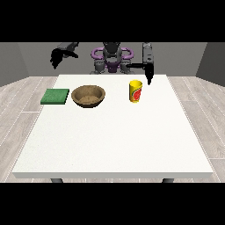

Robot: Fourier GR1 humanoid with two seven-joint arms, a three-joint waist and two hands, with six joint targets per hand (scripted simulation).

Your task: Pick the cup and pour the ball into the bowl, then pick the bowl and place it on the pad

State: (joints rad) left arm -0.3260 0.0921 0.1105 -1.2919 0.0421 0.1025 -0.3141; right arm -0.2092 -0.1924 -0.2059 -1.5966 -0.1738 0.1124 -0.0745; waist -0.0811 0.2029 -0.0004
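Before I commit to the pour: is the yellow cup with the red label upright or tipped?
Upright. The yellow cup with the red label stands on its base on the white table, open rim upward.

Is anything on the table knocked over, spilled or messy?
No, nothing stands out. The yellow cup with a red label stands upright, the round brown wooden bowl sits level, and the flat green square pad lies flat beside it. Nothing is spilled on the white table.

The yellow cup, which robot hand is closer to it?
Left: the hand at the view's right hangs just behind the yellow cup; the hand at the view's left is far off.
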